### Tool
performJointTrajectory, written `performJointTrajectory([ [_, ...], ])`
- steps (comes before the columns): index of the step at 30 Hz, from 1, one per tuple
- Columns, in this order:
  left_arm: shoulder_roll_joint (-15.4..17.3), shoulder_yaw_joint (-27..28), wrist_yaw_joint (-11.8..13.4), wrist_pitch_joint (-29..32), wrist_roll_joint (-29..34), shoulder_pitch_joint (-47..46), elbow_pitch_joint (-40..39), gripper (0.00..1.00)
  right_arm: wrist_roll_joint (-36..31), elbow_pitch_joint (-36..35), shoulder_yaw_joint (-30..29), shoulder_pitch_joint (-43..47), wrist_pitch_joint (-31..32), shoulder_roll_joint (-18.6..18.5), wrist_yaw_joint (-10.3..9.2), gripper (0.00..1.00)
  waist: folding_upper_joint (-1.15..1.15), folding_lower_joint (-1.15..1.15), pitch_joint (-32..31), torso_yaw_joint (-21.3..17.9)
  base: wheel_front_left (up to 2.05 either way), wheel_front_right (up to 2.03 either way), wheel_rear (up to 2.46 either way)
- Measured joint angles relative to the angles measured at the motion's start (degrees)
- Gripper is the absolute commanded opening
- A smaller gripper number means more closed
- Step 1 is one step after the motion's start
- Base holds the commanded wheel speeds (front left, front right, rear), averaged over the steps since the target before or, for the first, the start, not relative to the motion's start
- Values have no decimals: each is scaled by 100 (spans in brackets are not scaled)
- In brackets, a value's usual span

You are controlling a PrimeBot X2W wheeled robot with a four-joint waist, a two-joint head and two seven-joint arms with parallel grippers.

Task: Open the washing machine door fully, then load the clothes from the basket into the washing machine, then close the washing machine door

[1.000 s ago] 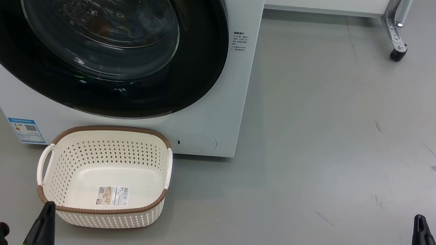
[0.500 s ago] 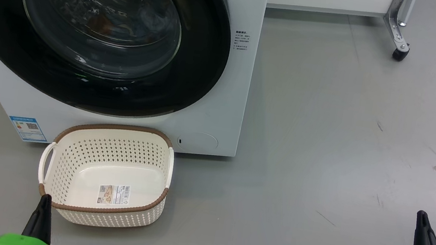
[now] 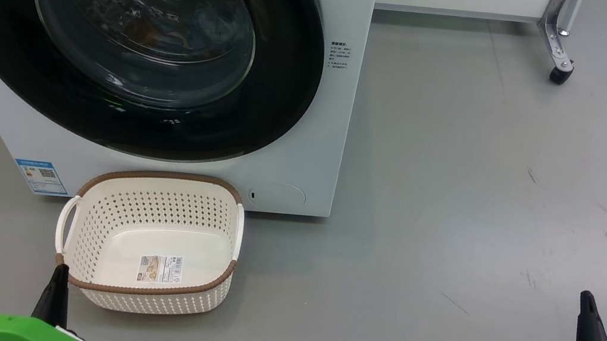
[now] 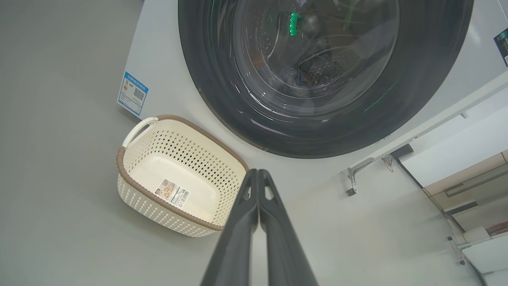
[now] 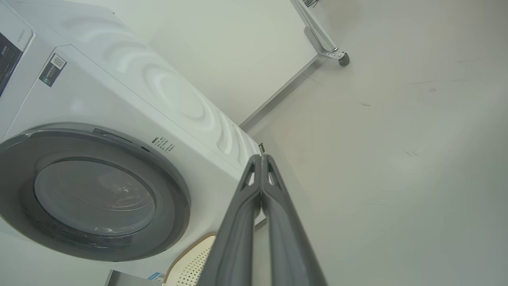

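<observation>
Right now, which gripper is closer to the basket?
The left gripper: its tip sits at the near rim of the basket in the head view; the right gripper is far aside.

washing machine (image 3: 327,138): looking white, wearing a small blue sticker (image 3: 41,177)
washing machine door (image 3: 276,91): shining black around see-through glass
basket (image 3: 103,225): showing creamy white with little holes, brown rim
floor (image 3: 453,217): looking grey

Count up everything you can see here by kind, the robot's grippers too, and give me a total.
Washing machine: 1
Basket: 1, empty
Grippers: 2, left gripper and right gripper, jaws shut
Castor wheel: 1
Total: 5
</observation>
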Motion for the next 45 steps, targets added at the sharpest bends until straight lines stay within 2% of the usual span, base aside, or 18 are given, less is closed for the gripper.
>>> performJointTrajectory([
  [45,-7,322,0,894,-3214,-611,60,0,3450,249,-457,-491,916,408,158,0,0,0,69,99,0,0,0],
])
